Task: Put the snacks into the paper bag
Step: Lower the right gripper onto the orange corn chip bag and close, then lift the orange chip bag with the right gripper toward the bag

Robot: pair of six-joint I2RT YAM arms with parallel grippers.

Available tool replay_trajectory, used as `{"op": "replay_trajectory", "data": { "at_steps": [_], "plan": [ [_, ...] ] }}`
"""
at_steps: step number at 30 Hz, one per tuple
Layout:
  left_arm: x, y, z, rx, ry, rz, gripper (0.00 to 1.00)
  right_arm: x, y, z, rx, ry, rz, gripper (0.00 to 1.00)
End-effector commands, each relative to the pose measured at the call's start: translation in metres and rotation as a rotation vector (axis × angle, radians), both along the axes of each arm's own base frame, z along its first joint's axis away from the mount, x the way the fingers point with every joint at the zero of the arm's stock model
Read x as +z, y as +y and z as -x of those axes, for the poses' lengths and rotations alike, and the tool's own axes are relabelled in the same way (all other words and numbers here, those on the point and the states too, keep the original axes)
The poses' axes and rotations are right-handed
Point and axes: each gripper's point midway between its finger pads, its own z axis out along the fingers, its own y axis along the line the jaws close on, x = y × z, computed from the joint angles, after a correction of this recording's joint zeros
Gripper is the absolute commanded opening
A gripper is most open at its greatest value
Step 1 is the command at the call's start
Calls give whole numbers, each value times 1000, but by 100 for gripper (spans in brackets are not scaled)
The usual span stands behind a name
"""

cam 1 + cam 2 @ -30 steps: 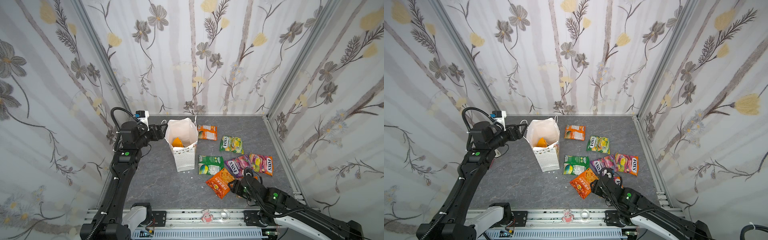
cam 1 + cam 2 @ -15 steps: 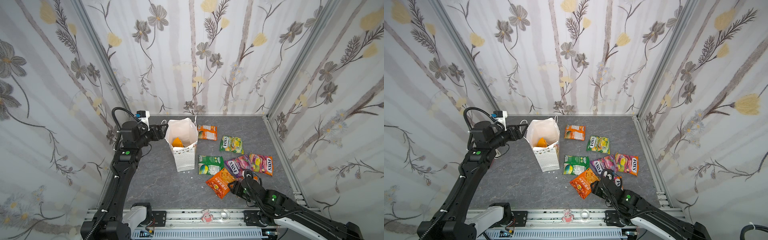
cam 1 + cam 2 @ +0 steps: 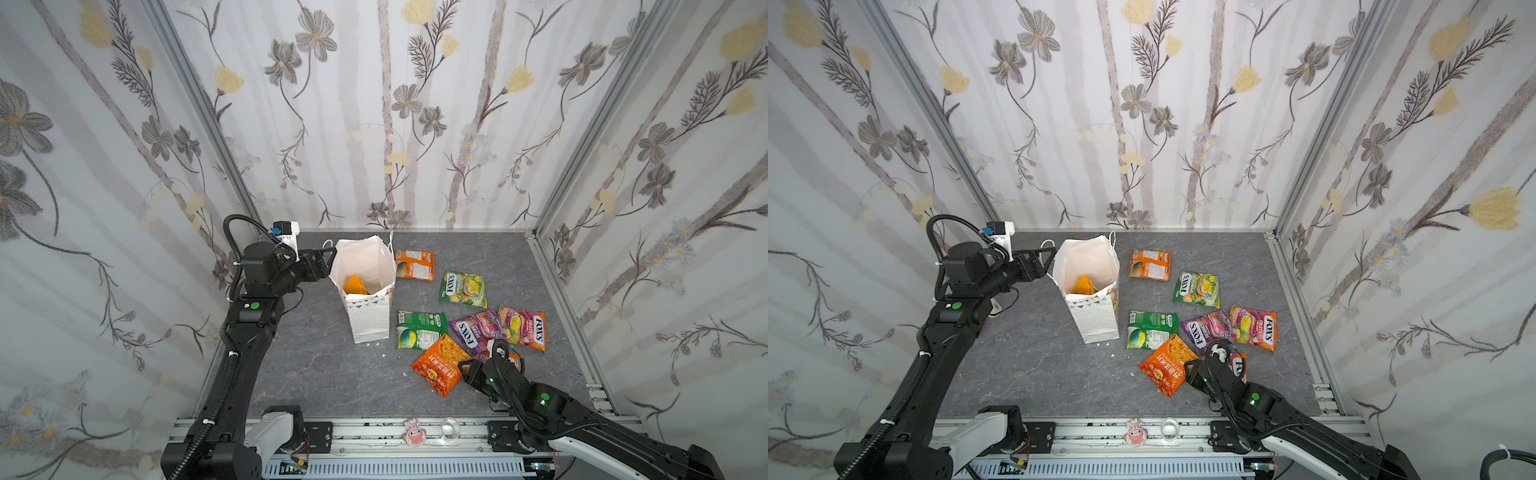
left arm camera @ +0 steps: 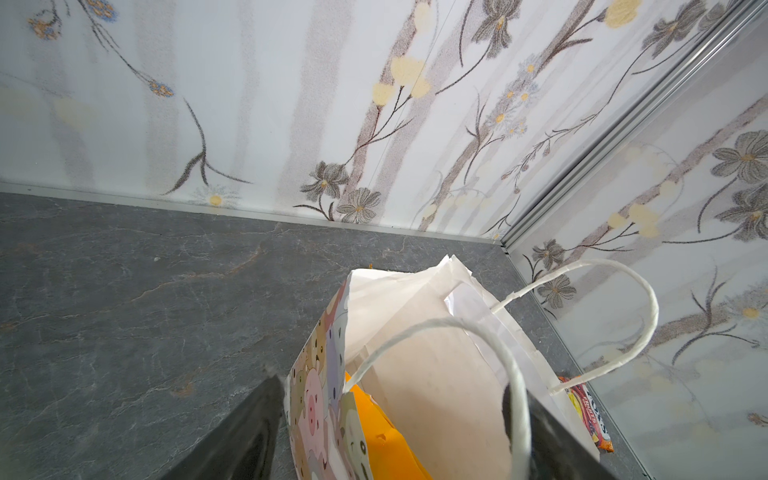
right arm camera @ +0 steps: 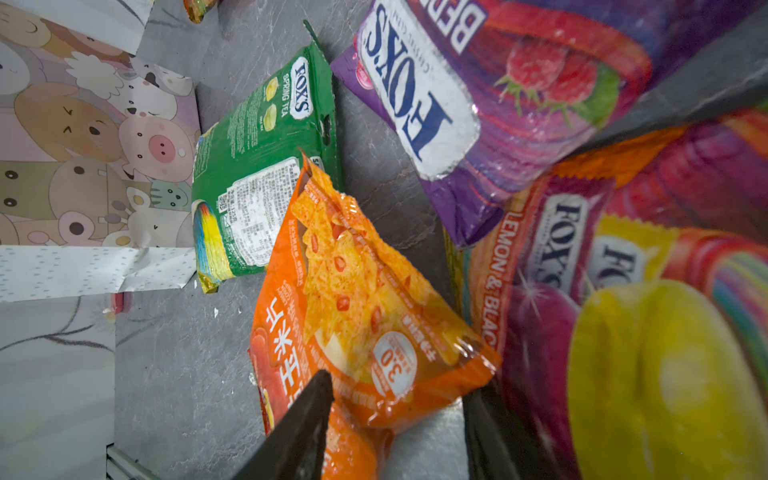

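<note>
White paper bag standing upright, mouth open, left of centre on the grey table; one orange packet lies inside it. Left gripper at the bag's rim, jaws apart, one finger outside the printed wall. Loose snacks lie flat to the bag's right: green Spring Tea packet, purple FOX'S packet, pink FOX'S packet, and orange chip packet nearest the front. Right gripper straddles this last packet's edge; whether the jaws pinch it cannot be told.
</note>
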Motion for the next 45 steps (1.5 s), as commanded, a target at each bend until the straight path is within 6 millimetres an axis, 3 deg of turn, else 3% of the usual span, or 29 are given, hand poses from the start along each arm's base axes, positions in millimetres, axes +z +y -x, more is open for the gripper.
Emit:
{"op": "replay_trajectory", "data": {
  "at_steps": [1,4,6,14,22,31,41,45],
  "plan": [
    [8,-1,-1,-6,-34,6,83,7,2,-10,-40,-41,-26,35],
    [9,-2,-1,-12,-37,8,82,9,3,-12,-37,-49,-20,11],
    [8,-1,-1,-8,-36,6,83,14,4,-14,-35,-61,-23,0],
    [10,-2,0,-11,-41,9,83,36,5,-22,-48,-120,-34,0],
    [10,-1,0,-9,-45,8,83,94,2,-43,-77,-289,5,0],
    [10,-3,1,-15,-43,14,83,142,19,-61,-4,-360,114,0],
    [11,-4,1,-23,-43,21,82,173,21,-62,64,-398,206,0],
    [10,-4,1,-24,-43,22,82,196,28,-62,116,-442,207,0]
  ]
}}
